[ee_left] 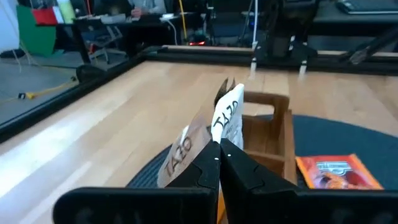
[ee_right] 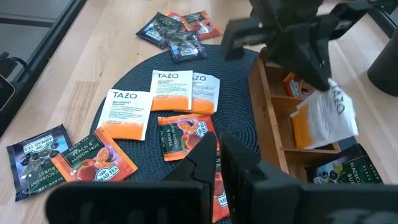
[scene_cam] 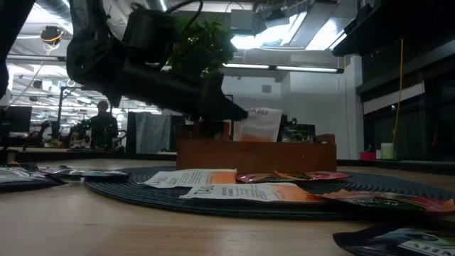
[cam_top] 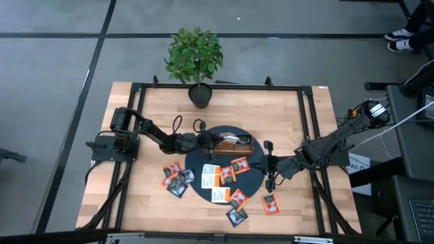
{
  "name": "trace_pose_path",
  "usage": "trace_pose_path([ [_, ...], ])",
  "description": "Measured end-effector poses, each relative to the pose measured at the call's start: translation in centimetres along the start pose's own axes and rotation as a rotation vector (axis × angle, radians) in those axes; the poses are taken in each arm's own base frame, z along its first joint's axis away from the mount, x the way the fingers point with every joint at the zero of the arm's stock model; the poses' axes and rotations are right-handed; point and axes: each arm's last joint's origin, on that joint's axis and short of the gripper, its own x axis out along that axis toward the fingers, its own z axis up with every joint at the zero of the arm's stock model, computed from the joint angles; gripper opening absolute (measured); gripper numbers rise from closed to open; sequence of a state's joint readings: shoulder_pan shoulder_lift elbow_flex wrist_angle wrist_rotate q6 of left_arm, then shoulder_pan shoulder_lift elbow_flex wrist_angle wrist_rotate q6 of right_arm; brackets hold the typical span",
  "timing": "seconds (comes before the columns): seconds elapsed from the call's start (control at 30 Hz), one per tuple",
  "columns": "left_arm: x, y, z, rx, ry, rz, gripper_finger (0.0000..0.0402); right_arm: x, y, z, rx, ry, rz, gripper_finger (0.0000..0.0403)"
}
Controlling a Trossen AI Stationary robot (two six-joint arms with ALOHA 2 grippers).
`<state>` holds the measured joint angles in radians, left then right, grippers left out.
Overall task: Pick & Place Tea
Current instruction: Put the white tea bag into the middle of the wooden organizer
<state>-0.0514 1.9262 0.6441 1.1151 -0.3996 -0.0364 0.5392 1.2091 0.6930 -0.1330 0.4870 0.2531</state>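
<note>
A white sachet hangs pinched in the left gripper over the wooden tray, whose compartments already hold an orange and a dark sachet. Loose sachets crowd the round dark mat and the wood near and left of it. The right gripper, fingers nearly closed and empty, waits at the mat's right edge. A potted plant stands at the table's far edge; bare wood lies between it and the tray.

Grey floor with dark seams, bright ceiling lights beyond.
</note>
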Motion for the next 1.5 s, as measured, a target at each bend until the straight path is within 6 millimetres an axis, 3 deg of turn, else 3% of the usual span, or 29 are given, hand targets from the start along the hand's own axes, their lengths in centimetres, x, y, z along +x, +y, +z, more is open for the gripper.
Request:
trace_pose_path([
  [1.07, -0.1, -0.1, -1.1, -0.019, 0.083, 0.027, 0.0004, 0.0, 0.0, -0.1, -0.004, 0.009, -0.002, 0.0026],
  [1.5, -0.1, 0.0, -1.2, 0.013, 0.091, 0.053, 0.0034, 0.0, 0.0, -0.1, -0.001, 0.008, -0.002, 0.0026],
])
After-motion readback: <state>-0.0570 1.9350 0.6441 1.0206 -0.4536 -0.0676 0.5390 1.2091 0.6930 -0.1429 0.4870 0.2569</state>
